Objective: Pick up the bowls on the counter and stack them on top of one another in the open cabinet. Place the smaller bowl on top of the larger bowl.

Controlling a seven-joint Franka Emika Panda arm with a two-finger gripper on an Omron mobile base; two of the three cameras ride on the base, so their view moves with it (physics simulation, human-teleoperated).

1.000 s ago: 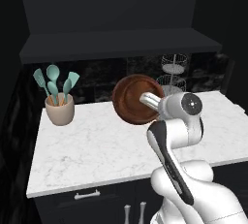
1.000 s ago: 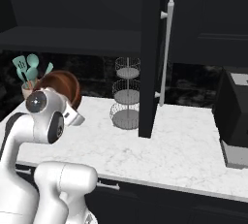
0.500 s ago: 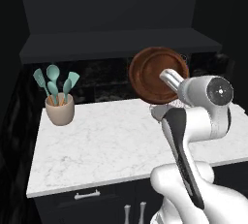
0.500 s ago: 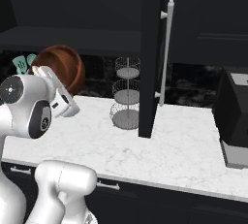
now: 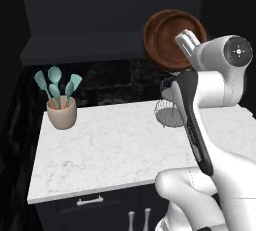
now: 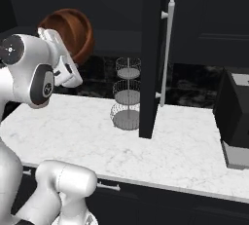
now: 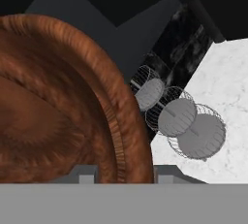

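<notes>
The larger bowl point(image 5: 172, 39) now hangs higher than half a second ago, lifted well clear of the tabletop point(image 5: 115, 145) to the level of the open cabinet point(image 5: 100, 20) recess, tipped on edge with its hollow facing the base cameras. The end effector point(image 5: 186, 41) is clenched on its thick rim; in the hand view the rim point(image 7: 118, 136) runs between the finger tips. One reddish-brown bowl shows. One beige crock point(image 5: 61, 113) with teal utensils stands near the tabletop's back left corner. One three-tier wire stand point(image 6: 127, 94) sits towards the back edge, beside the open black cabinet door point(image 6: 151, 53).
</notes>
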